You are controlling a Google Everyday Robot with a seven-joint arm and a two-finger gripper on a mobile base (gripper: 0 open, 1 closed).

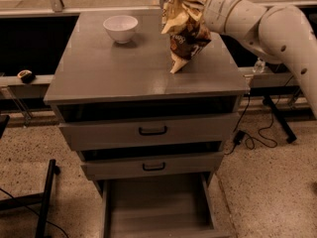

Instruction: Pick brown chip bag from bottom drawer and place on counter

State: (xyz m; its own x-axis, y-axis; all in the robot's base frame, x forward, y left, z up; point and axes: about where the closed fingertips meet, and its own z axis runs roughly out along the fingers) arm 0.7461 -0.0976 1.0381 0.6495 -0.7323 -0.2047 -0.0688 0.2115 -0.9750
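Observation:
The brown chip bag [184, 31] hangs crumpled over the right part of the counter [119, 68], its lower corner touching or just above the surface. My gripper [194, 1] is at the bag's top, mostly hidden behind the foil, at the end of the white arm [257, 26] that reaches in from the right. The bottom drawer [157, 207] stands pulled open below the cabinet, its grey floor bare.
A white bowl [121, 28] stands at the back left of the counter. Two drawer fronts with black handles [152, 131] sit above the open drawer. A black frame leg [44, 197] is on the floor at left; cables [257, 133] lie at right.

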